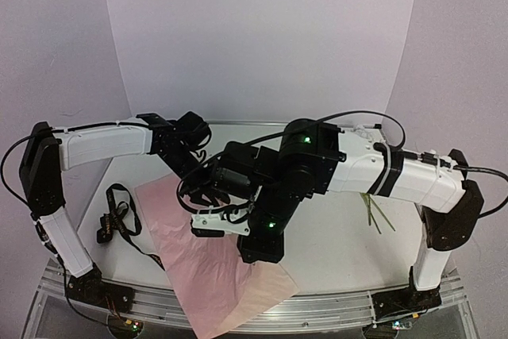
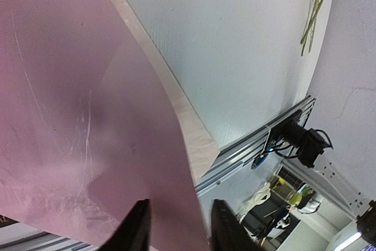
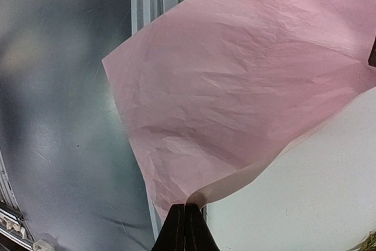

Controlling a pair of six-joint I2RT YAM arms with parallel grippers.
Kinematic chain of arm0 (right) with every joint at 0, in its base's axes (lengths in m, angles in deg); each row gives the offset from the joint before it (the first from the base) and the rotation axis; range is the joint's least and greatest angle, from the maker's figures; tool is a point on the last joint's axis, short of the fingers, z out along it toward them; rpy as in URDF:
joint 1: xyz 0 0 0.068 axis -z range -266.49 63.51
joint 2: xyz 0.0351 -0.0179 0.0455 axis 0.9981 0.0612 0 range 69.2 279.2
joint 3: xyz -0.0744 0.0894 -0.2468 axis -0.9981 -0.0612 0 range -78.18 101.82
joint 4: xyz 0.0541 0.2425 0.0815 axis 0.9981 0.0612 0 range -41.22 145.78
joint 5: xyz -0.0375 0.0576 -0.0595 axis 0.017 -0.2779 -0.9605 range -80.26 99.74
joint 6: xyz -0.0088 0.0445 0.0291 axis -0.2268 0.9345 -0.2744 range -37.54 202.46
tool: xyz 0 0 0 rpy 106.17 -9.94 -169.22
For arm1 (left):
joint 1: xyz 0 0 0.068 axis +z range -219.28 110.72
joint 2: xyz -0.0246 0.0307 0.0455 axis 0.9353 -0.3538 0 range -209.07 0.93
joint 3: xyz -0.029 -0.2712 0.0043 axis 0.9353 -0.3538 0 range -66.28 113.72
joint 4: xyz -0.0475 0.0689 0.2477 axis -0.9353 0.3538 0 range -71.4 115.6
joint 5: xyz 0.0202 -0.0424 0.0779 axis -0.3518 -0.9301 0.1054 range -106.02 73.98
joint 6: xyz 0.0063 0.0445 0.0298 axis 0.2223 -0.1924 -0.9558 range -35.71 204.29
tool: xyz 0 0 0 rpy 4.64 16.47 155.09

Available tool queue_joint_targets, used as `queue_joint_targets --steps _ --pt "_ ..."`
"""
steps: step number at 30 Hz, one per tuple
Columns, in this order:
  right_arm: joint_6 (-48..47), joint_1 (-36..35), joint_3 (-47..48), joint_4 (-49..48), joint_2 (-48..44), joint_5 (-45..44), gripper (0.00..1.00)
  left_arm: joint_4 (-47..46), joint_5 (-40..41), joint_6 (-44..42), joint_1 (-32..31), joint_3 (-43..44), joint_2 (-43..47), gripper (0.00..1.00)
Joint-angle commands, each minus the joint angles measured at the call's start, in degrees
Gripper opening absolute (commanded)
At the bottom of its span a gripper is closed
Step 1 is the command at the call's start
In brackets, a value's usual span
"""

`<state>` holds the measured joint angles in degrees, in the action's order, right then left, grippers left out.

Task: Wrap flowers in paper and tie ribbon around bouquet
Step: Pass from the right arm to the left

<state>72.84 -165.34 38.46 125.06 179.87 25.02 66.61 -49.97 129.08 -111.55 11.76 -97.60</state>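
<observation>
The pale pink paper [image 1: 198, 275] lies on the table's near left and hangs over the front edge. My right gripper [image 1: 266, 258] reaches down at the sheet's right edge. In the right wrist view it [image 3: 185, 207] is shut on a lifted, curled bit of the paper [image 3: 247, 74]. My left gripper [image 1: 208, 228] hovers near the sheet's far edge. Its fingers [image 2: 138, 227] stand apart with the edge of the paper [image 2: 70, 116] running between them. The black ribbon [image 1: 119, 216] lies loose to the left. Of the flowers only green stems [image 1: 373, 212] [image 2: 317, 4] show, right of the arms.
A metal rail [image 1: 333, 303] [image 2: 252, 151] runs along the table's near edge, and the paper overhangs it [image 3: 144, 4]. The right arm's black base mount [image 2: 302, 142] sits by that rail. Both forearms reach in toward the table's middle.
</observation>
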Motion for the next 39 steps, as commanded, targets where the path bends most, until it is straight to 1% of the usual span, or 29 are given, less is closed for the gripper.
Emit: queue_joint_targets --steps 1,4,10,12,13,15,17,18,19,21,25,28,33,36,39 --pt "-0.9 -0.1 2.2 1.5 0.5 -1.3 0.0 0.0 1.4 -0.3 0.0 0.9 0.6 0.18" --pt "-0.4 -0.1 2.0 1.5 0.7 -2.5 0.0 -1.1 2.4 0.3 0.0 -0.4 1.6 0.02" --pt "4.0 0.0 -1.2 -1.6 -0.8 -5.5 0.0 -6.8 4.7 1.5 0.0 -5.0 6.2 0.0" --pt "5.4 0.1 -2.6 -3.4 -1.6 -5.9 0.0 -8.0 4.9 1.4 0.0 -6.2 7.4 0.02" --pt "5.9 0.1 -2.9 -3.8 -1.8 -5.9 0.0 -8.5 4.6 1.4 0.0 -6.6 7.9 0.07" --pt "6.3 0.1 -3.0 -4.1 -1.8 -5.5 0.0 -9.8 2.5 1.8 -0.1 -7.1 8.9 0.32" --pt "6.4 0.0 -2.9 -4.2 -1.7 -5.2 0.0 -9.0 2.5 2.1 -1.0 -7.3 10.3 0.58" --pt "6.1 0.0 -2.9 -4.2 -1.8 -5.1 0.0 -8.4 2.3 1.8 -1.5 -7.6 11.0 0.69" --pt "5.8 0.0 -3.1 -4.2 -2.0 -5.1 0.0 -8.2 1.5 2.2 -1.8 -8.4 11.7 0.73" --pt "5.1 0.0 -4.0 -4.2 -2.5 -4.3 0.0 -9.5 -0.6 3.6 -2.8 -11.0 13.2 0.79" --pt "2.5 -0.3 -7.9 -6.4 -5.0 -1.6 0.0 -12.0 -6.0 6.1 -4.5 -14.5 14.2 0.83" --pt "-1.1 -0.4 -9.3 -6.7 -6.4 -2.5 0.0 -8.6 -6.9 4.6 -6.0 -13.4 12.9 0.85" --pt "-6.9 -0.4 -10.6 -6.6 -7.2 -1.9 0.0 -11.3 -10.7 7.8 -6.2 -12.9 11.8 0.92" --pt "-11.2 -0.5 -11.4 -7.2 -7.5 -2.5 0.0 -11.9 -12.7 8.6 -5.8 -12.5 10.6 0.93" --pt "-17.5 -0.5 -11.8 -7.4 -7.5 -4.1 0.0 -9.8 -14.2 7.1 -5.7 -11.5 9.6 0.92"
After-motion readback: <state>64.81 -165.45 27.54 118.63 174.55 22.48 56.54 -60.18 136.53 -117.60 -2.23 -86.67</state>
